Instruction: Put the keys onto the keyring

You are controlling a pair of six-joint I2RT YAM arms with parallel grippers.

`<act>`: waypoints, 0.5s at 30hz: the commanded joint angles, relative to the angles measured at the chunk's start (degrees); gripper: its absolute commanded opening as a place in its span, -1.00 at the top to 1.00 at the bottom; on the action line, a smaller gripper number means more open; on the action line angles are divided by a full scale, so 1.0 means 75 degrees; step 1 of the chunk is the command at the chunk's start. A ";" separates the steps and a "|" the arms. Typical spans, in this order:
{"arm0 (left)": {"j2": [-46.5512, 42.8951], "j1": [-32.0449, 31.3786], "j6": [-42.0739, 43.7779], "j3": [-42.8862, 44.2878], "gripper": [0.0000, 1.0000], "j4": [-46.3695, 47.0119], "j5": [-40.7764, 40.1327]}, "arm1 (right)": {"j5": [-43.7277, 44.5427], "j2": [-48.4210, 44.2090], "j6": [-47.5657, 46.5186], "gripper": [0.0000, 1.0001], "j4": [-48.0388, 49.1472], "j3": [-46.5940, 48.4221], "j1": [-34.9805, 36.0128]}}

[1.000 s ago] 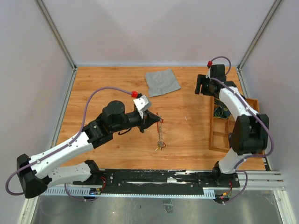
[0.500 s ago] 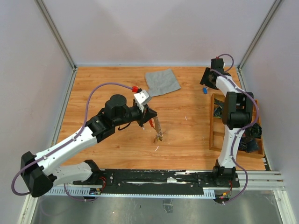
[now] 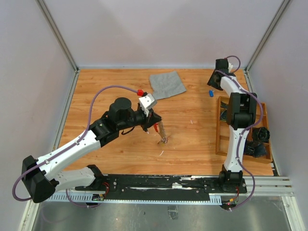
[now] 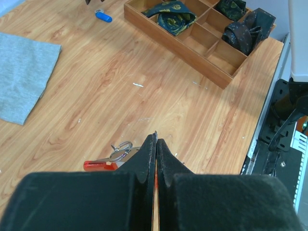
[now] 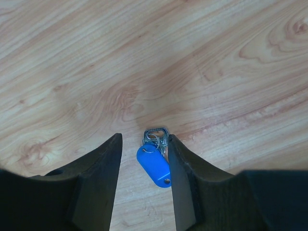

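A blue-headed key [image 5: 154,166] with a silvery ring and blade [image 5: 157,136] lies flat on the wooden table. My right gripper [image 5: 144,144] stands open around it, one finger on each side, and the right finger [image 5: 179,163] is still above the key. From above, this key [image 3: 211,93] lies at the far right, just under the right gripper [image 3: 213,87]. My left gripper [image 4: 156,140] is shut on the keyring [image 4: 98,165], whose red part and silvery ring stick out to the left of the fingers. Its chain [image 3: 163,137] hangs from the left gripper [image 3: 154,120] down towards the table.
A grey cloth square [image 3: 167,84] lies at the back centre. A wooden compartment tray [image 3: 218,130] with dark fabric items stands along the right edge, close to the right arm. Grey walls enclose the table on three sides.
The right gripper dropped towards the table over the blue key and its jaws narrowed. The left gripper shifted slightly left with the keyring, and the chain's end still hangs above the table.
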 commanded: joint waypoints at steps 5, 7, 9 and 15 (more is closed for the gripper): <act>-0.0081 0.0057 -0.0022 0.0006 0.99 0.0306 0.0256 | 0.0331 0.0276 0.0459 0.13 -0.0267 0.0099 -0.0093; -0.0025 0.0057 -0.0029 0.0015 0.99 0.0320 0.0350 | 0.0316 0.0281 0.0469 0.16 -0.0244 0.0059 -0.0093; 0.0035 0.0057 -0.0033 0.0037 0.99 0.0312 0.0411 | 0.0295 0.0292 0.0486 0.21 -0.0215 0.0035 -0.0093; 0.0083 0.0057 -0.0023 0.0088 0.99 0.0313 0.0472 | 0.0236 0.0283 0.0504 0.25 -0.0218 -0.0034 -0.0093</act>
